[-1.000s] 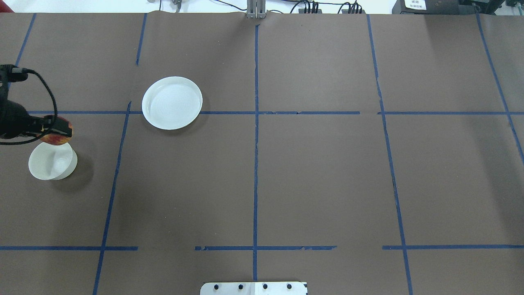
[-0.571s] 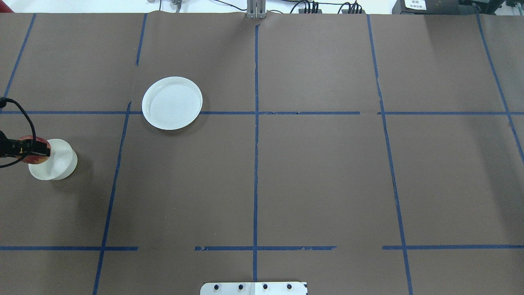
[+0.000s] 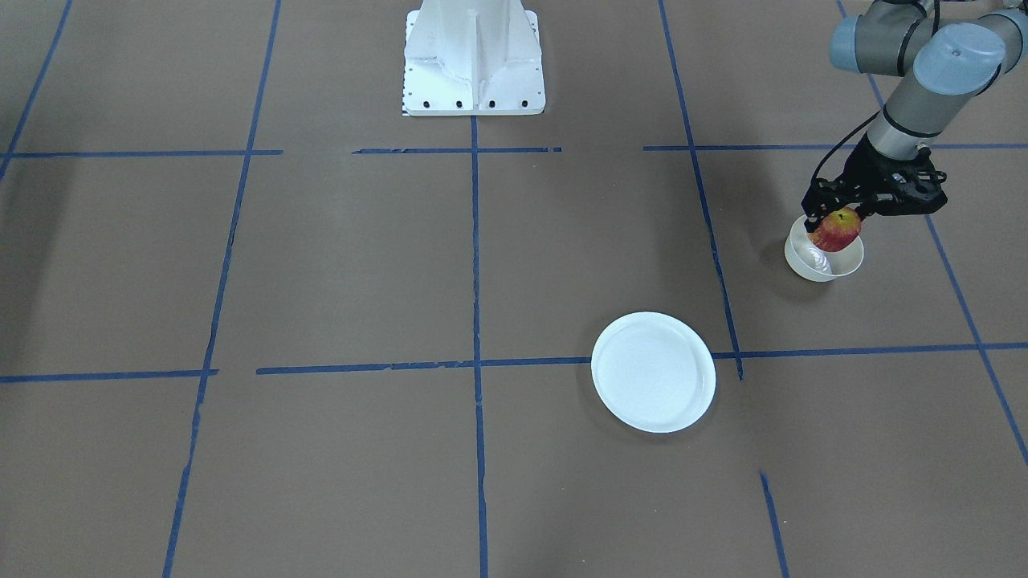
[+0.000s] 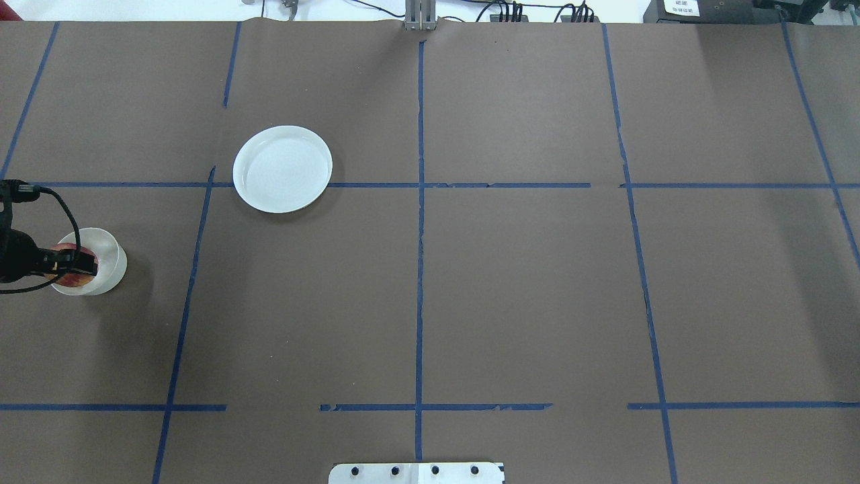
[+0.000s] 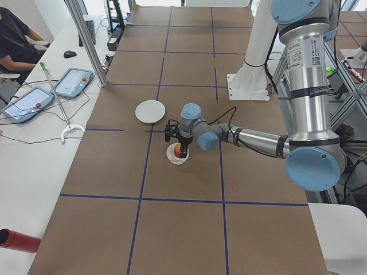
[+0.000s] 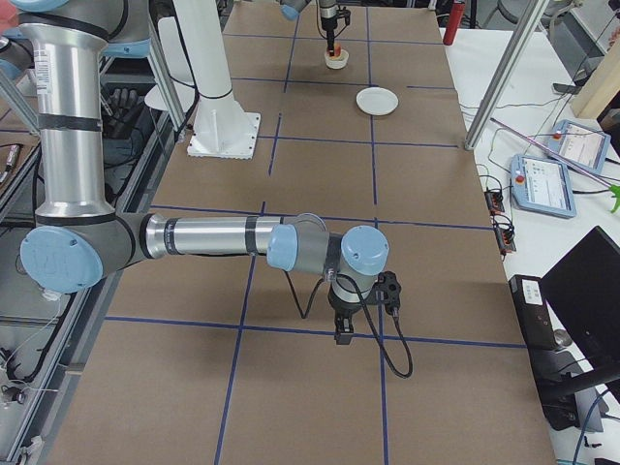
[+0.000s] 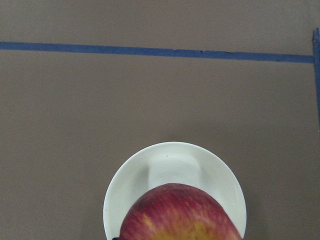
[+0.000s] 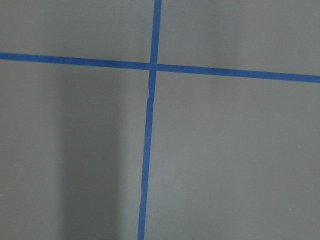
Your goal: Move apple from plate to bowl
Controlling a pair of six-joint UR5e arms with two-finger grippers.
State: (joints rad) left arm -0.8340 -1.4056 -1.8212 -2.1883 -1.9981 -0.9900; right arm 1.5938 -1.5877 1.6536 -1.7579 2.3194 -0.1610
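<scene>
The left end effector [image 3: 835,215], still clamped on the apple [image 3: 837,231], has moved over the bowl [image 3: 827,271] at the frame's right and seemingly dipped inside; release comes next.

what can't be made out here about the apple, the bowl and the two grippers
- Underside of the apple: in the front-facing view the wall of the bowl hides whether it touches the bowl's floor.
- The left gripper: the overhead view's left edge cuts off most of it.
- Left wrist view: the bottom edge cuts off the apple's lower half.
- The right gripper: seen in the exterior right view only, so open or shut cannot be told.
</scene>
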